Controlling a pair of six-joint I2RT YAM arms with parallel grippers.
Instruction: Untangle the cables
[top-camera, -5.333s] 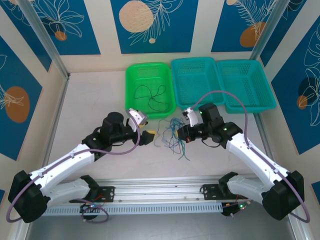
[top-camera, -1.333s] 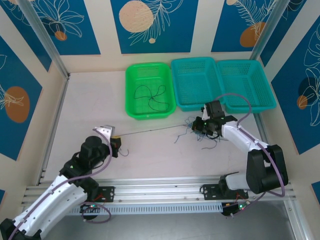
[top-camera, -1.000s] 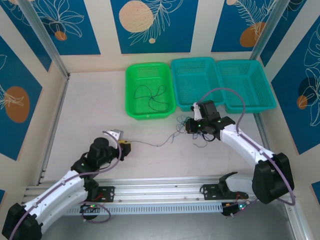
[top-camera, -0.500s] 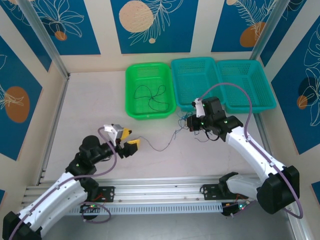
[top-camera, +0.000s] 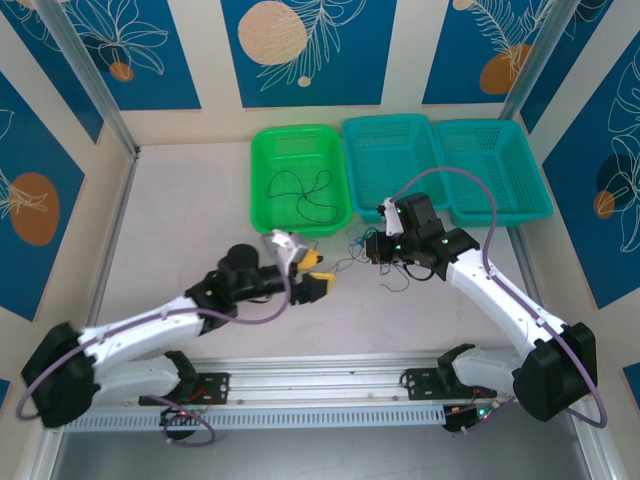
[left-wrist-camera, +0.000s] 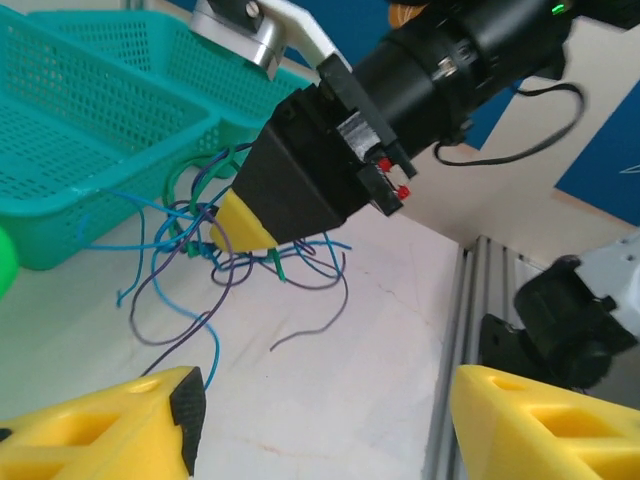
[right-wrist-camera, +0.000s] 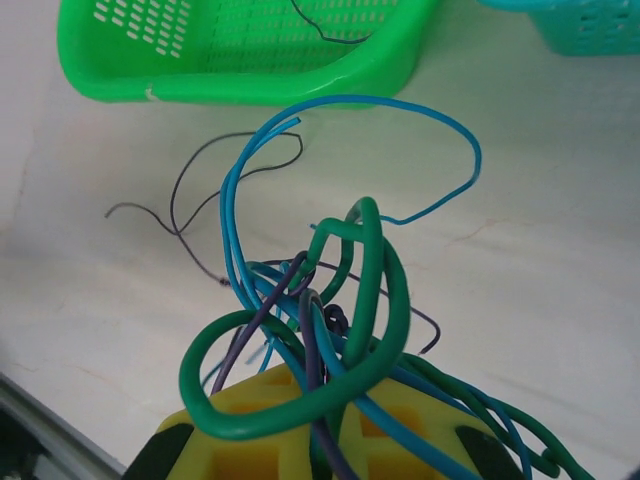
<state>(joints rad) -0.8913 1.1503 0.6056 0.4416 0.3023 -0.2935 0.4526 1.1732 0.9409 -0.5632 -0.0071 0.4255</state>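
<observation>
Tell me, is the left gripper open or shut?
Open: the left gripper has its yellow fingers standing wide apart in the left wrist view.

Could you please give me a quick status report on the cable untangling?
Left gripper open, empty, facing the cables. Right gripper shut on them. Strands knotted: green, blue, purple. Green basket close behind, one black strand inside.

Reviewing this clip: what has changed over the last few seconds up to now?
The left hand let go of the strand it had pulled out leftwards and moved back right, open, toward the tangled cables. The right hand stays shut on them near the green basket, whose black cable lies unchanged.
</observation>
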